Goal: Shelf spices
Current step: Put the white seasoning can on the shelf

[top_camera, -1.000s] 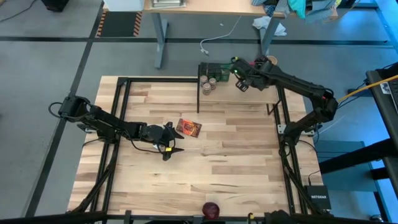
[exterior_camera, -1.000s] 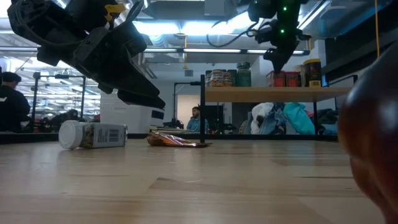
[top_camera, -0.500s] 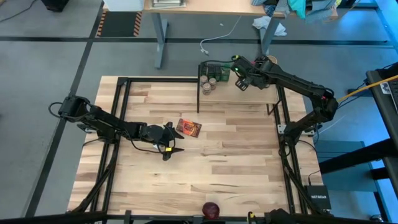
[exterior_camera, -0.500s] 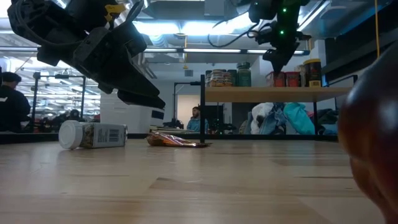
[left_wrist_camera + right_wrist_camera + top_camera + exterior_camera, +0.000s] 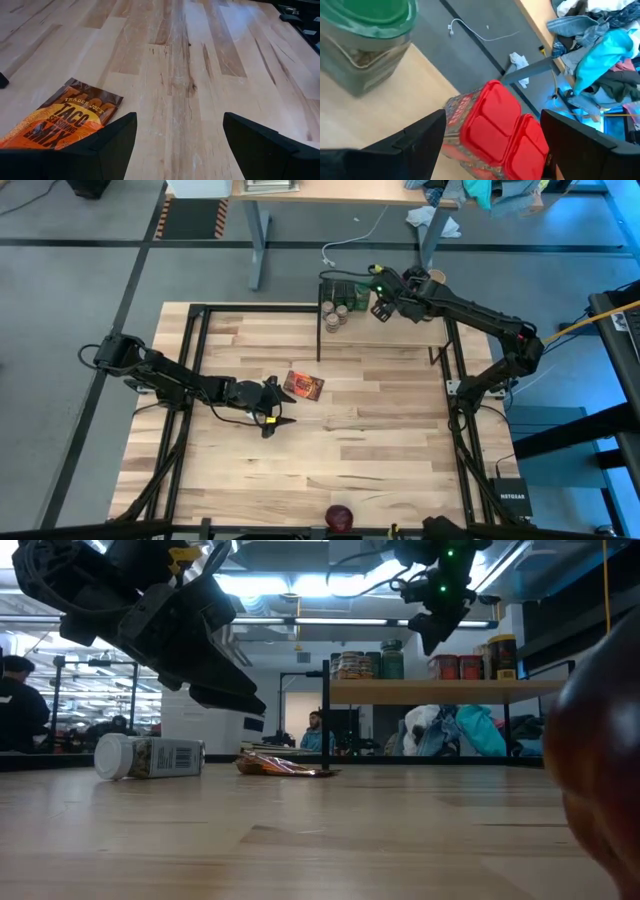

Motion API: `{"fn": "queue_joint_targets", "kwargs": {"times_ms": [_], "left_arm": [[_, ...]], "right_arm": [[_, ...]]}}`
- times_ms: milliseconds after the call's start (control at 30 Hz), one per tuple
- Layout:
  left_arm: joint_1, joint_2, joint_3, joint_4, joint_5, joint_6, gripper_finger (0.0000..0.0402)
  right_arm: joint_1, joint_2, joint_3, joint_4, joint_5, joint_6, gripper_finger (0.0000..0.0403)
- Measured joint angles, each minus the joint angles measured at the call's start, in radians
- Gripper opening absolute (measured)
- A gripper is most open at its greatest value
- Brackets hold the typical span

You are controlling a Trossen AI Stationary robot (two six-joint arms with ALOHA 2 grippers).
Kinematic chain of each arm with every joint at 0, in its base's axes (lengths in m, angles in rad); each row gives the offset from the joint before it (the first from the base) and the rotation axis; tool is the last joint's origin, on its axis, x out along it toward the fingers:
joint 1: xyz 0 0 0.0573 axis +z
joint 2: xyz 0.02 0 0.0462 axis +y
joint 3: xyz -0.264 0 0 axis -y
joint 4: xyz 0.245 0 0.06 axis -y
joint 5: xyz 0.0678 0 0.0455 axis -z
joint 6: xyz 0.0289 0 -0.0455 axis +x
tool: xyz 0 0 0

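Note:
The shelf [image 5: 410,335] stands at the table's far right, and its board [image 5: 440,691] carries several spices: tan-lidded jars [image 5: 336,315], a green-lidded jar [image 5: 365,35] and red-capped jars [image 5: 492,125]. My right gripper [image 5: 378,305] hovers open above those jars [image 5: 432,625], clear of them. An orange-red flat packet [image 5: 303,385] lies flat mid-table. My left gripper [image 5: 283,405] stands open just beside it; in the left wrist view the packet [image 5: 65,122] lies by one finger. A white-capped bottle [image 5: 150,756] lies on its side on the table.
A dark red round object [image 5: 340,515] sits at the table's near edge and looms large in the low view [image 5: 600,740]. Black frame rails [image 5: 195,340] run along the table's sides. Bare wood [image 5: 380,430] stretches between the packet and the shelf.
My right gripper has barely moved over the shelf, so its fingertips are still near the red-capped jars. It has stayed open.

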Motion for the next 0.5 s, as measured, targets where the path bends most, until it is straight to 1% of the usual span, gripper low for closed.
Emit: {"fn": "queue_joint_targets", "kwargs": {"times_ms": [100, 200, 267, 333, 400, 500], "left_arm": [[-0.001, 0.0, 0.0, -0.01, 0.0, 0.005, 0.029], [-0.001, 0.0, 0.0, -0.009, 0.0, 0.02, 0.029], [-0.001, 0.0, 0.0, -0.009, 0.0, 0.023, 0.029], [-0.001, 0.0, 0.0, -0.009, 0.0, -0.005, 0.029], [-0.001, 0.0, 0.0, -0.02, 0.0, -0.037, 0.029], [-0.006, 0.0, 0.0, -0.042, 0.0, -0.072, 0.029]], "right_arm": [[0.047, 0.0, 0.018, -0.075, -0.024, 0.028, 0.0331], [0.141, -0.01, 0.032, -0.144, -0.029, 0.095, 0.0331], [0.213, -0.024, 0.031, -0.156, -0.022, 0.129, 0.0331], [0.276, -0.034, 0.031, -0.168, -0.026, 0.186, 0.0331], [0.336, -0.04, 0.03, -0.181, -0.064, 0.255, 0.0331], [0.42, -0.04, 0.029, -0.19, -0.137, 0.307, 0.0331]]}}
